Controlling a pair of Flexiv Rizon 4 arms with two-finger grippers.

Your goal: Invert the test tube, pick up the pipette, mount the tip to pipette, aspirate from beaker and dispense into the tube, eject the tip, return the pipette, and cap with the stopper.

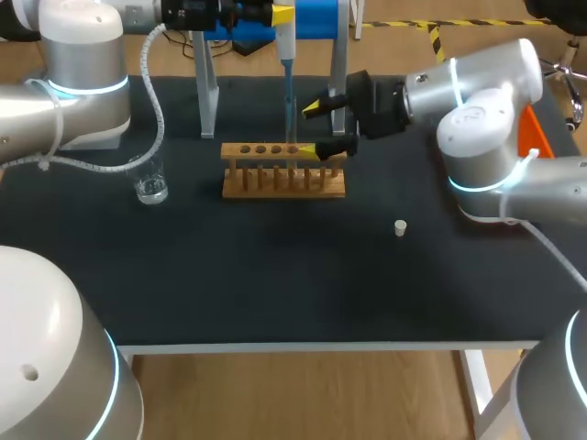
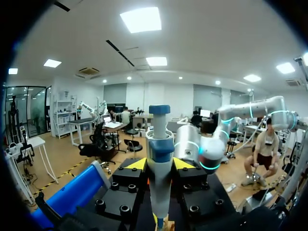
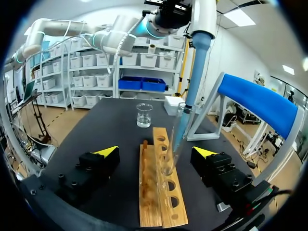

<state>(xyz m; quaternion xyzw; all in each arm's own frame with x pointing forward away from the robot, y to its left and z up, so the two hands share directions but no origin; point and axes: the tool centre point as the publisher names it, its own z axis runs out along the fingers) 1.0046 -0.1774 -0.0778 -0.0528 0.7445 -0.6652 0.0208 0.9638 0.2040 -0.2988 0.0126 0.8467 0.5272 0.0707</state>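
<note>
Clamped upright in the left fingers [image 2: 137,164], the blue-and-white pipette [image 2: 159,144] points down into the clear glass test tube [image 3: 168,161] — right fingers [image 3: 108,150] apart, flanking it

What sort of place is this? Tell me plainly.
Likely a lab bench for robot work: a wooden tube rack, a glass beaker and a pipette reaching into a test tube.

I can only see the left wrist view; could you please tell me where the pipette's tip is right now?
Observer: The tip reaches down into the test tube, which stands in the wooden rack.
Operator: Thank you. Is the right claw holding that tube?
Observer: No, the right claw is open, its fingers either side of the tube, not touching it.
Operator: And the stopper?
Observer: The stopper lies on the table, apart from the rack.
</note>
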